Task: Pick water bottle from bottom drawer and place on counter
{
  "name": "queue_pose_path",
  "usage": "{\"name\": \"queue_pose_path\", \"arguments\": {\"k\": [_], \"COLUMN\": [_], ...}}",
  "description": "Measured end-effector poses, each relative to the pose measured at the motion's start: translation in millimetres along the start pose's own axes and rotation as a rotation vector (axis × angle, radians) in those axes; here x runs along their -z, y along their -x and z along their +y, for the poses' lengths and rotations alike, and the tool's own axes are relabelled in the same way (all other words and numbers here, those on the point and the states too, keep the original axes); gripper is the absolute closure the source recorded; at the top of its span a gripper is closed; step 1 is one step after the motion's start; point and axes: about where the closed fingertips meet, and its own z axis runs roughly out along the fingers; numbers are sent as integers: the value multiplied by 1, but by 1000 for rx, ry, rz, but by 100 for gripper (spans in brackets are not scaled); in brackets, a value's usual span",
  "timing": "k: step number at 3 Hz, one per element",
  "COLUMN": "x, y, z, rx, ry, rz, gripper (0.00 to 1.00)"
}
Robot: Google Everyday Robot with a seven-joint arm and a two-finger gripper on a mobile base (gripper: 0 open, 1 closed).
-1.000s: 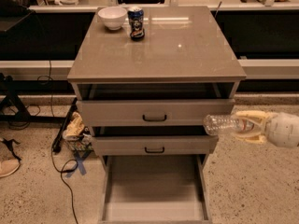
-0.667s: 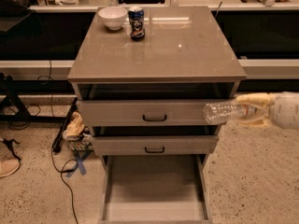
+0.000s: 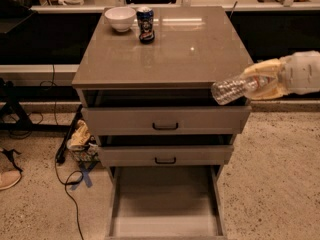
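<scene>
Sideways, gripper [image 3: 264,81] clamps water bottle [image 3: 230,89] beside counter [image 3: 170,51].

Speckled stone floor [image 3: 280,184] surrounds the drawer cabinet [image 3: 200,119], black cables [image 3: 65,184] and a shoe [image 3: 7,179] lie at its left, a pale ledge [image 3: 30,74] with dark panels [image 3: 40,39] runs behind, and the gripper [image 3: 265,80] off the cabinet's front right corner clasps the water bottle [image 3: 230,89].

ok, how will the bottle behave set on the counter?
Clear, seemingly empty bottle: probably light, thin-walled, easy to dent. The gripper holds it tilted at the right edge of the counter; laid sideways on that glossy top, it would likely roll.
</scene>
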Motion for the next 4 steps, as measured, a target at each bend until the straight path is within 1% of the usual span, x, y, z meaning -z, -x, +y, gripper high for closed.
{"name": "queue_pose_path", "arguments": {"k": [1, 2, 3, 4], "x": [-11, -11, -14, -15], "y": [-24, -24, -24, -22], "z": [-40, -40, -66, -98], "rx": [-3, -3, -39, -95], "ry": [-44, -44, -123, -162], "rz": [74, 74, 52, 19], "gripper": [100, 100, 100, 100]}}
